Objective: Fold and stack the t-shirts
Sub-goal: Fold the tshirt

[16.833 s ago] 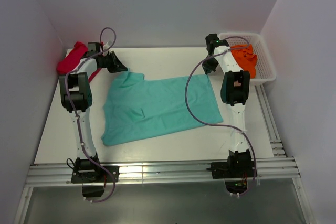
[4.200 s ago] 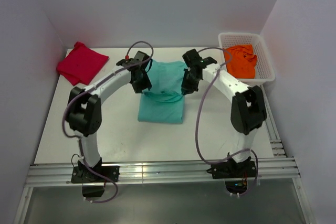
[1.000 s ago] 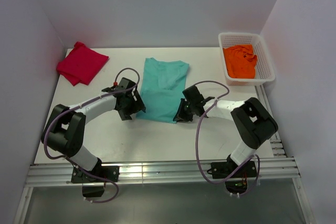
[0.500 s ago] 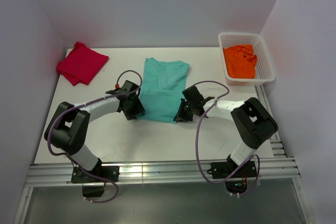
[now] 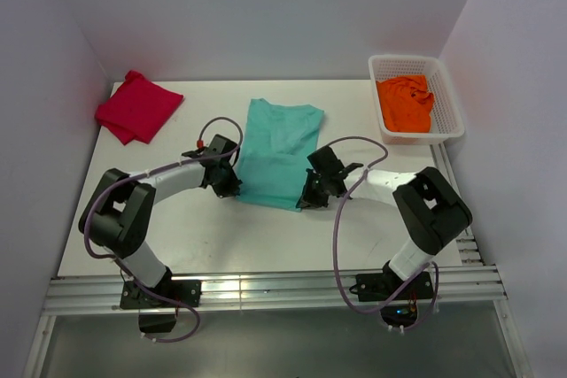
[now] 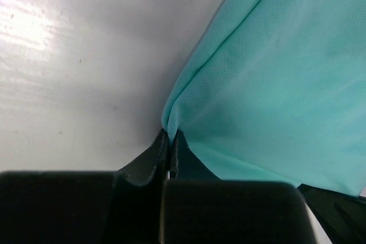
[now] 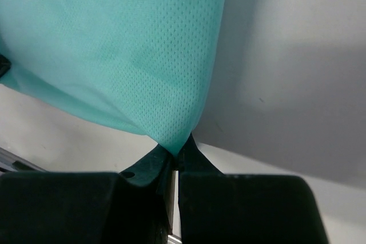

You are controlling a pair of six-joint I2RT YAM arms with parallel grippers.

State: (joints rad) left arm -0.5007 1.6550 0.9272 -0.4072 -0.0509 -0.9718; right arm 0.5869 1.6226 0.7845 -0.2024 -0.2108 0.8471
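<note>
The teal-green t-shirt (image 5: 277,152) lies folded into a long strip in the middle of the table, collar end toward the back. My left gripper (image 5: 234,190) is shut on its near left corner (image 6: 171,119). On the other side my right gripper (image 5: 304,203) is shut on the near right corner (image 7: 182,141). Both pinch the teal cloth between closed fingers, low at the table. A crimson-red t-shirt (image 5: 136,106) lies folded at the back left. An orange t-shirt (image 5: 405,103) lies crumpled in the basket.
A white mesh basket (image 5: 448,96) stands at the back right corner against the right wall. The table's front edge (image 5: 266,273) meets metal rails near the arm bases. Walls close in the left, back and right sides.
My left gripper has closed onto the teal shirt's near left corner, and the right one has tightened on the near right corner. The near hem is low at the table.
</note>
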